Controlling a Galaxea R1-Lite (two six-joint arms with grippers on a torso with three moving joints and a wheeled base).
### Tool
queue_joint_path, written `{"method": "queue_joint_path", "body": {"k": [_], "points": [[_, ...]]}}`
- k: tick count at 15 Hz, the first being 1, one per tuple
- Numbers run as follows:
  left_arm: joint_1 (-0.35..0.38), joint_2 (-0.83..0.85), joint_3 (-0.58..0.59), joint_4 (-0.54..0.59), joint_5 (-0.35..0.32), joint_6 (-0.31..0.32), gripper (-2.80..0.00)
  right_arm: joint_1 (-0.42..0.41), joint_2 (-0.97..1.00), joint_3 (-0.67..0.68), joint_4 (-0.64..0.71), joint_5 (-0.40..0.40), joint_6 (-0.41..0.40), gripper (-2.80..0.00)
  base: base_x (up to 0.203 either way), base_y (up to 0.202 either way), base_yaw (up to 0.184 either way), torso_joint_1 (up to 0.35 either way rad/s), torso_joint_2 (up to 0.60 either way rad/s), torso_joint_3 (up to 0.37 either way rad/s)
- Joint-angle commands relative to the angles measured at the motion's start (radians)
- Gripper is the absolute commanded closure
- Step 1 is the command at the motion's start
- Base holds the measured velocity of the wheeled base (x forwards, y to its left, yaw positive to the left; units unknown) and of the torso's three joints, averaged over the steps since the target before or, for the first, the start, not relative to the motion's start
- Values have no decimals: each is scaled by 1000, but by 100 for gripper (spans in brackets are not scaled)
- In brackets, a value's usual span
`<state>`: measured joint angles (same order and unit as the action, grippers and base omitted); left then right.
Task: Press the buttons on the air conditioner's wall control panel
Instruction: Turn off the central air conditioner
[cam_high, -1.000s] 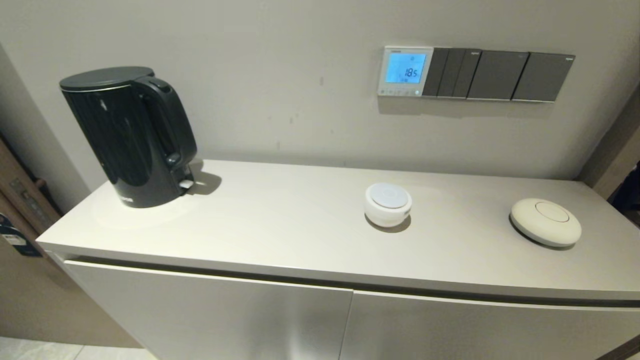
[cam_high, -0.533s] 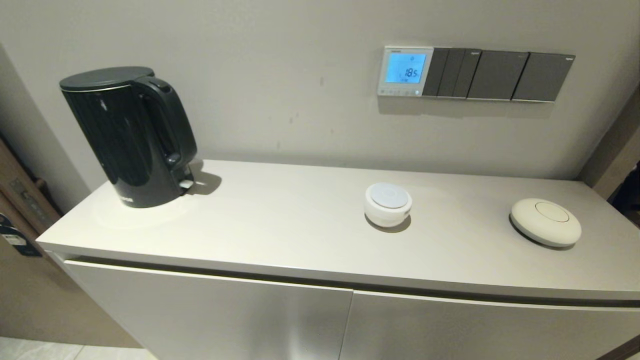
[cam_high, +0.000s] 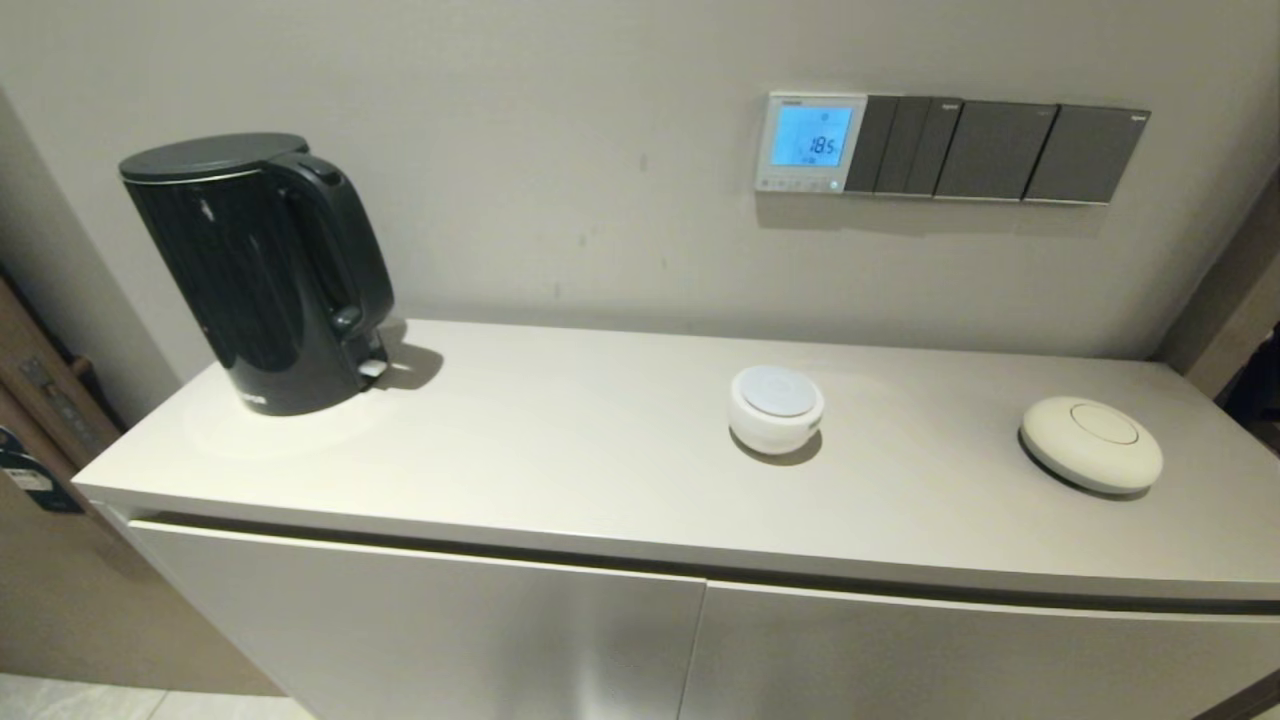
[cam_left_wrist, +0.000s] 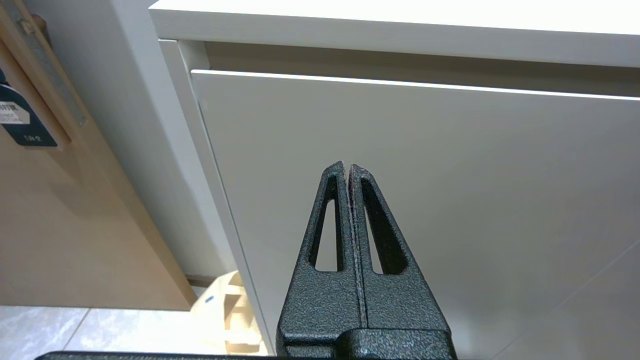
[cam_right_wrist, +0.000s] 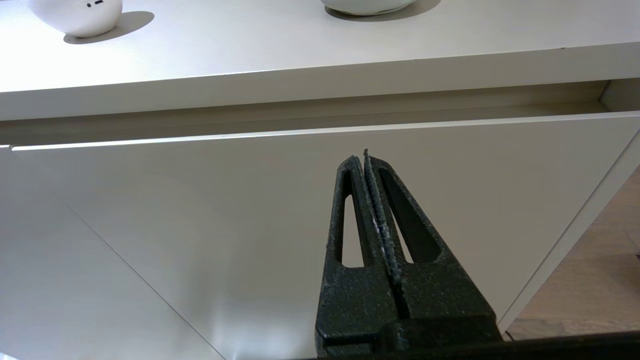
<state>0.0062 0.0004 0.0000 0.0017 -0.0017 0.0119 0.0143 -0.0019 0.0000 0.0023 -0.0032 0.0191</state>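
Observation:
The air conditioner's wall control panel (cam_high: 811, 142) is a small white-framed square on the wall above the cabinet, its screen glowing blue with digits. Its row of tiny pale buttons (cam_high: 797, 184) runs along the lower edge. Neither arm shows in the head view. My left gripper (cam_left_wrist: 347, 167) is shut and empty, low in front of the cabinet's left door. My right gripper (cam_right_wrist: 362, 159) is shut and empty, low in front of the right door, below the cabinet top.
Dark grey switch plates (cam_high: 1000, 150) adjoin the panel on the right. On the cabinet top (cam_high: 560, 460) stand a black kettle (cam_high: 262, 270), a small white round device (cam_high: 776, 407) and a flat cream disc (cam_high: 1091, 443). A wooden door frame (cam_high: 1225, 300) stands at the right.

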Motion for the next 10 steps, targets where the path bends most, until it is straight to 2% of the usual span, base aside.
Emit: {"method": "queue_joint_path", "body": {"k": [1,6,10], "points": [[1,0,0,0,0,0,0,0,-1,0,-1,0,-1,0,0,0,0,0,0,0],[1,0,0,0,0,0,0,0,3,-6,-14,-1,-18,0,0,0,0,0,0,0],[1,0,0,0,0,0,0,-2,123,-66,-118,-6,-17,0,0,0,0,0,0,0]]}}
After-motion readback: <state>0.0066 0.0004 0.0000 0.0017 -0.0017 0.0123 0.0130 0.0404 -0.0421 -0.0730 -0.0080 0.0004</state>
